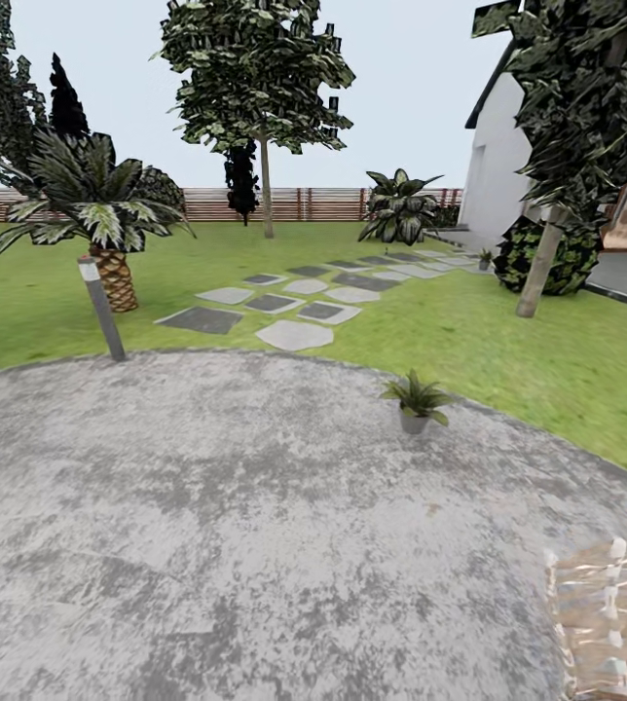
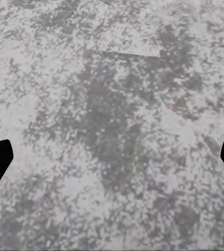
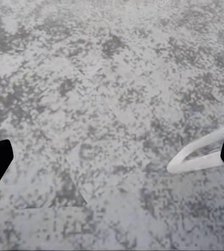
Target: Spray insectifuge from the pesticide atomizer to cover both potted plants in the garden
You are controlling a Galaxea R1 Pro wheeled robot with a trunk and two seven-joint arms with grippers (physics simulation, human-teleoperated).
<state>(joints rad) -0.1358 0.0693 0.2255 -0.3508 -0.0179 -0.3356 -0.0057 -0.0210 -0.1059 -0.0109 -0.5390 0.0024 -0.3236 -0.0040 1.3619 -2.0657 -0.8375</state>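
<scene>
One potted plant (image 1: 416,401) on round grey patio (image 1: 206,506), both claws spread wide, left claw (image 2: 112,157) and right claw (image 3: 112,157) above bare patio.

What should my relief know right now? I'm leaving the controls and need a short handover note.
Left end effector: open, holding nothing, facing the grey patio.
Right end effector: open, holding nothing, also over patio paving; a white bar lies near one fingertip.
One potted plant stands at the patio's far edge by the lawn. A second small pot sits far off beside the stepping stones, too small to confirm.
Done: nothing yet.
Left: find and pick up the atomizer, then spray both plants.
</scene>
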